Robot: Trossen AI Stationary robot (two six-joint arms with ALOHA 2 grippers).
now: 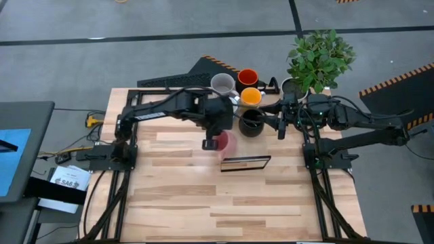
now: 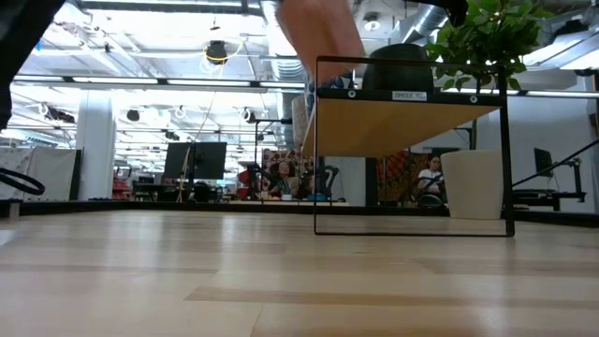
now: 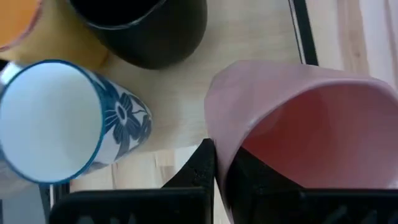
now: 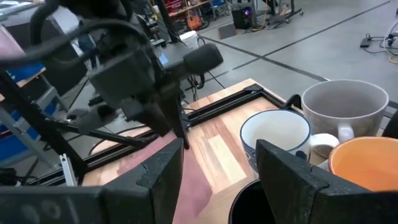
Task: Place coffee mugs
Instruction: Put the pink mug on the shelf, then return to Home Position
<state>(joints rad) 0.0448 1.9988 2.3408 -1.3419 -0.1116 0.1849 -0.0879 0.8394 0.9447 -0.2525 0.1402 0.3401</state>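
My left gripper (image 1: 211,141) is shut on the pink mug (image 1: 227,143) over the table's middle, above the left part of a small wooden shelf in a black frame (image 1: 245,163). In the low view the pink mug (image 2: 323,28) hangs just above that shelf's left end. The grey (image 1: 222,85), red-orange (image 1: 247,76), yellow-orange (image 1: 251,97) and black (image 1: 251,123) mugs stand on their bases at the far middle. The white mug with blue flowers (image 3: 53,118) stands next to the black one (image 3: 149,28). My right gripper (image 4: 217,180) is open, its fingers over the black mug's rim (image 4: 249,205). My left gripper holds the pink mug by its wall at the rim (image 3: 227,149), one finger outside (image 3: 199,171) and one inside the hollow (image 3: 261,177). The fingers come from above, pointing down. The mug is lifted clear of the table and tilted.
A white pot with a green plant (image 1: 319,57) stands at the far right, next to my right arm. The black-framed shelf stands near the table's middle. Bare wood lies toward the near edge (image 1: 224,210).
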